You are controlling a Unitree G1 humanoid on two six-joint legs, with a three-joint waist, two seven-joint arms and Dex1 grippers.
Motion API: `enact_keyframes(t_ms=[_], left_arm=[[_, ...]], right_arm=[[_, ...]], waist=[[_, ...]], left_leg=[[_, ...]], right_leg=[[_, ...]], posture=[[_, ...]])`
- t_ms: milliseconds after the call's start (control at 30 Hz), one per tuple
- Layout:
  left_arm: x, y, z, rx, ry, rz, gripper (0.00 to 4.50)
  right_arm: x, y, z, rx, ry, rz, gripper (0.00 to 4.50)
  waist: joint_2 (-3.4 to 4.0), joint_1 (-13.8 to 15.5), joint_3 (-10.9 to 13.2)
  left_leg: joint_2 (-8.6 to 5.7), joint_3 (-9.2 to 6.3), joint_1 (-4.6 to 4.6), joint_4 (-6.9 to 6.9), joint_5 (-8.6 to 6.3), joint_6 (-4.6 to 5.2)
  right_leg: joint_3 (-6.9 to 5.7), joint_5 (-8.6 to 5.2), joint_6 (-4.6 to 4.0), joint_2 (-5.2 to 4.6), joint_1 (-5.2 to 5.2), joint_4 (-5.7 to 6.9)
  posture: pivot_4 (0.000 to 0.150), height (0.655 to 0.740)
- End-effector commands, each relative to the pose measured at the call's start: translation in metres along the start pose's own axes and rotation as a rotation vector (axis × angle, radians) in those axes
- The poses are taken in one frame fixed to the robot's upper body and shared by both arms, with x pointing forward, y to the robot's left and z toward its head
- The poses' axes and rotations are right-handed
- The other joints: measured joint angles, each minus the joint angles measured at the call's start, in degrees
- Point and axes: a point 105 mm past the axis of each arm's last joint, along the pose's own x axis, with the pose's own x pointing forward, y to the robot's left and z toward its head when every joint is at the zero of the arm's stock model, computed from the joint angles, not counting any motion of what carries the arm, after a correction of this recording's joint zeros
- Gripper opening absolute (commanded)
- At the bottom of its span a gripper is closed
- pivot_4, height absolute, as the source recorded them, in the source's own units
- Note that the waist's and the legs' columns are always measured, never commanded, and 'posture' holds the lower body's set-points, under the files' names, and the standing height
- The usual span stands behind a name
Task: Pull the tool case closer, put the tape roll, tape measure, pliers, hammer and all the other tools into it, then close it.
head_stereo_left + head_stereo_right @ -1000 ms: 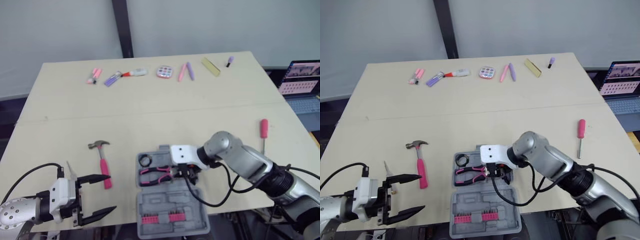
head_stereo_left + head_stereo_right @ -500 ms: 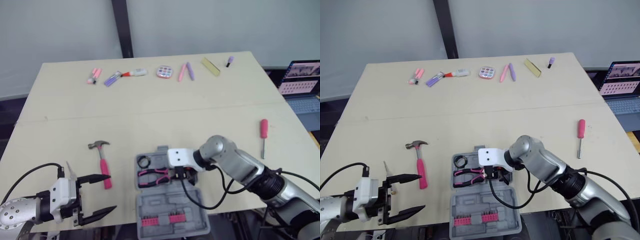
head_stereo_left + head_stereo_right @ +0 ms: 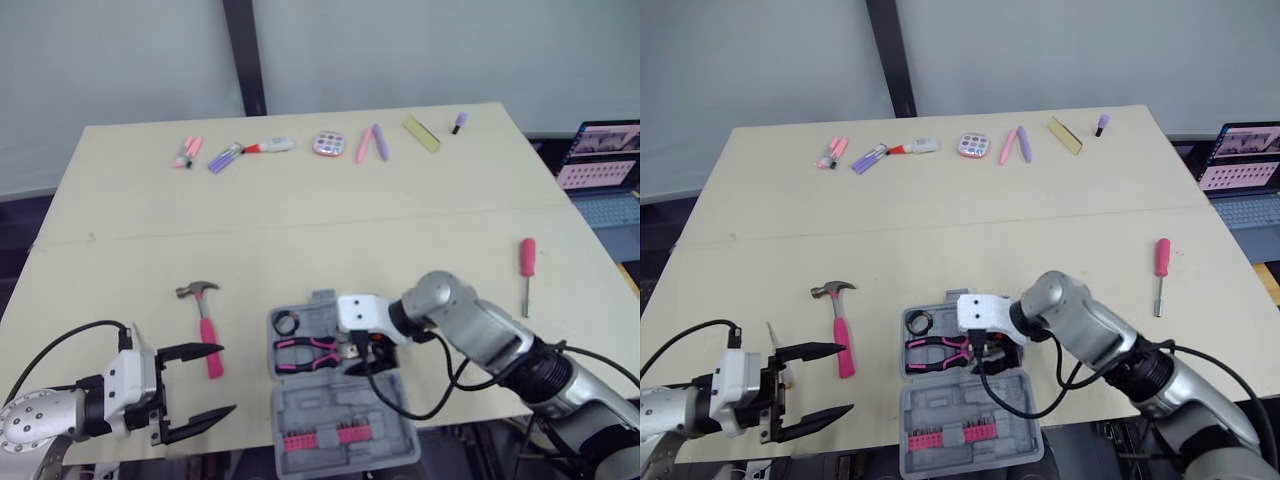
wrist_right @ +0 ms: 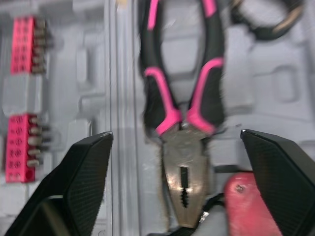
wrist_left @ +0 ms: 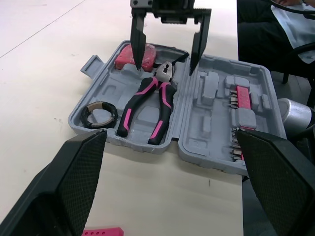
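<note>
Pliers (image 3: 308, 350) lie in the open tool case (image 3: 345, 432), handles pointing toward nine o'clock, head directly beneath the right gripper (image 5: 166, 69), whose fingers are spread and grasp nothing. To finish cleanly, it should probably lift straight up without snagging the tool. Left gripper (image 3: 222, 381), also spread and empty, hovers at the case's eight o'clock; hammer (image 3: 205, 325) lies at the case's ten o'clock.
</note>
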Motion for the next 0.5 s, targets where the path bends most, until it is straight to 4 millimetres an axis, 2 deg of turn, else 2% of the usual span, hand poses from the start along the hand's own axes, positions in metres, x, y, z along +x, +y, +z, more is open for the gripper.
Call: enact_keyframes(t_ms=[33, 133, 200, 333, 367, 500], left_arm=[[0.002, 0.001, 0.004, 0.026, -0.011, -0.006, 4.5], [0.005, 0.001, 0.004, 0.027, -0.016, -0.009, 4.5], [0.005, 0.001, 0.004, 0.027, -0.017, -0.011, 4.5], [0.005, 0.001, 0.004, 0.027, -0.017, -0.013, 4.5], [0.006, 0.002, 0.005, 0.028, -0.017, -0.013, 4.5], [0.006, 0.001, 0.005, 0.029, -0.016, -0.01, 4.5]], right_arm=[[-0.009, -0.001, 0.02, 0.021, -0.145, -0.019, 4.47], [-0.009, 0.001, 0.021, 0.013, -0.245, -0.024, 3.56], [-0.007, 0.002, 0.024, 0.028, -0.313, -0.024, 2.62], [-0.001, 0.003, 0.022, 0.055, -0.401, -0.032, 0.41], [0.003, 0.002, 0.017, 0.067, -0.395, -0.037, 0.04], [0.011, -0.003, 0.004, 0.098, -0.376, -0.068, 0.04]], waist=[[-0.01, 0.0, -0.01], [-0.04, 0.09, -0.02], [-0.05, 0.02, -0.02], [-0.06, -0.01, -0.03], [-0.06, -0.02, -0.03], [-0.06, -0.03, -0.03]], left_leg=[[0.0, 0.0, 0.0, 0.0, 0.0, 0.0], [0.0, 0.0, 0.01, -0.02, 0.0, 0.0], [0.0, 0.02, 0.01, 0.0, -0.01, 0.01], [0.0, 0.02, 0.07, 0.0, 0.0, -0.01], [0.0, 0.02, 0.07, -0.01, 0.0, -0.01], [0.0, 0.03, 0.07, -0.01, 0.0, -0.01]], right_leg=[[0.0, 0.0, 0.0, 0.0, 0.01, 0.01], [-0.02, 0.0, 0.0, 0.0, 0.03, -0.02], [-0.02, 0.0, 0.0, 0.0, 0.03, -0.02], [-0.02, 0.0, 0.0, 0.0, 0.04, 0.06], [-0.02, 0.0, 0.0, 0.0, 0.04, 0.06], [-0.02, 0.0, 0.0, 0.0, 0.04, 0.05]], posture=[[0.15, 0.74], [0.15, 0.74], [0.15, 0.74], [0.15, 0.74], [0.15, 0.74], [0.15, 0.74]])
